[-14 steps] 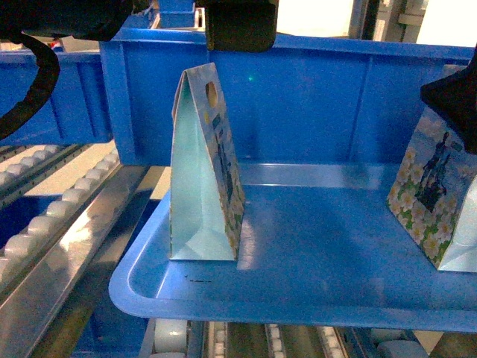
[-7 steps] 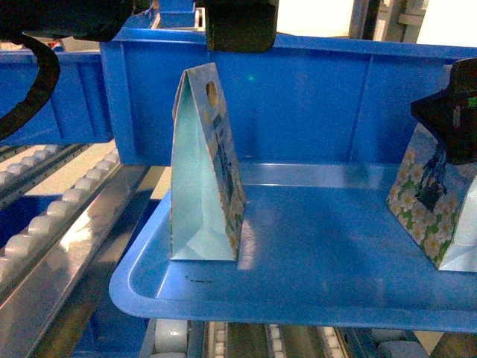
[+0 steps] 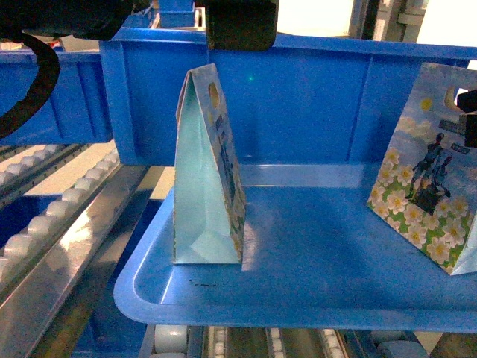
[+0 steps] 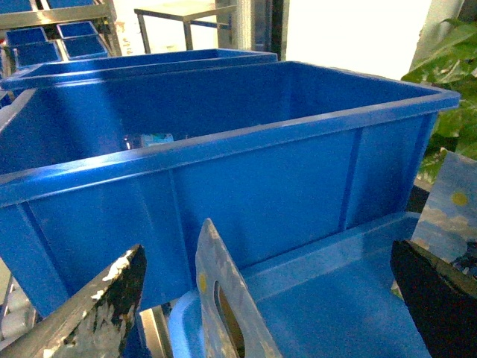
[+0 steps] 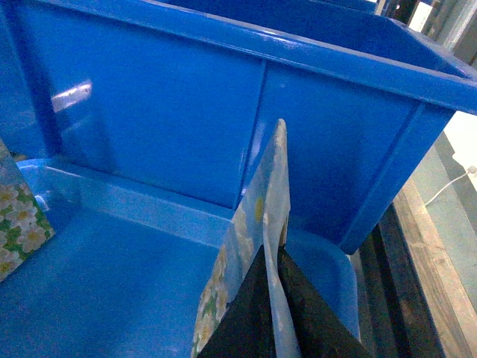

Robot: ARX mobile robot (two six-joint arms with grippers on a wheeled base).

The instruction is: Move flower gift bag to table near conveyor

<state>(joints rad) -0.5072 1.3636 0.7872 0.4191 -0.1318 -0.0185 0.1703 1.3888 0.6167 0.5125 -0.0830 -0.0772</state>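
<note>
Right gripper (image 5: 272, 313) clamped on the top edge of a flower gift bag (image 3: 426, 168), at the right end of a glossy blue tray (image 3: 313, 253) over the roller conveyor (image 3: 52, 224). Second bag (image 3: 207, 171) upright at the tray's left, well apart. Left gripper (image 4: 253, 298) spread wide, straddling that second bag's top without touching. Deep blue bin (image 3: 298, 104) just behind
</note>
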